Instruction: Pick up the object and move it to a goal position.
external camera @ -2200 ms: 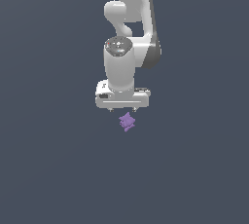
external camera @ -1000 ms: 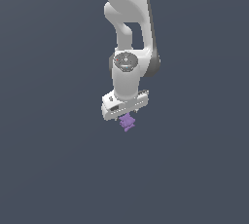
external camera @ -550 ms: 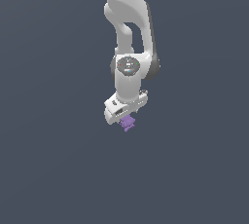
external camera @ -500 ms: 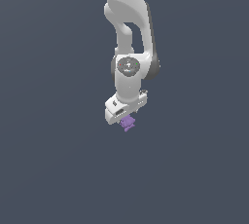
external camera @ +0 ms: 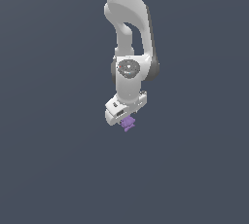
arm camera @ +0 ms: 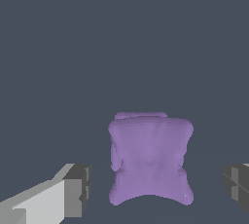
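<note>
The object point(external camera: 128, 123) is a small purple lumpy shape lying on the dark grey floor, right under the white hand of my gripper point(external camera: 126, 120). In the wrist view the object point(arm camera: 148, 157) sits between the two grey fingertips point(arm camera: 78, 191) of my gripper point(arm camera: 158, 187). A gap shows on each side, so the pads do not touch it. The gripper is open, straddling the object. In the exterior view the hand hides most of the fingers and the top of the object.
Only the plain dark grey floor point(external camera: 58, 169) lies around the object, with no other items or edges in view. The white arm point(external camera: 129, 33) rises from the gripper toward the top of the exterior view.
The wrist has turned and the hand has come down over the object, which has stayed in place. Over the last half second almost nothing has moved.
</note>
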You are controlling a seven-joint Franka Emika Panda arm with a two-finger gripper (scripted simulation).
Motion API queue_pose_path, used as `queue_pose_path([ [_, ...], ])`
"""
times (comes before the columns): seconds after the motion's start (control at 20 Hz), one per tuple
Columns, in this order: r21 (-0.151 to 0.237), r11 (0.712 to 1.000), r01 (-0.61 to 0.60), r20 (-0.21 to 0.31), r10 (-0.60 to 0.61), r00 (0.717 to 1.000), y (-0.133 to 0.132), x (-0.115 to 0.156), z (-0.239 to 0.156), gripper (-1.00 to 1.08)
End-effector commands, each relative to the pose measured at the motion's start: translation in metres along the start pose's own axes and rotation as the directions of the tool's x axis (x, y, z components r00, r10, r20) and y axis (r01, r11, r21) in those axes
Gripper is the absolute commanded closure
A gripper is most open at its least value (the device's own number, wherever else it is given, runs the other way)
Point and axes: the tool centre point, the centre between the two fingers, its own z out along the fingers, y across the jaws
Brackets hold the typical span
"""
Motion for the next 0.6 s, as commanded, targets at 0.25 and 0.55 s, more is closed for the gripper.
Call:
queue_pose_path([
  [0.25,0.001,1.0,0.004,0.001,-0.004,1.0,-0.001,-0.001,0.034,-0.92],
  [0.55,0.001,1.0,0.005,0.001,-0.005,1.0,0.0,0.0,0.045,-0.92],
])
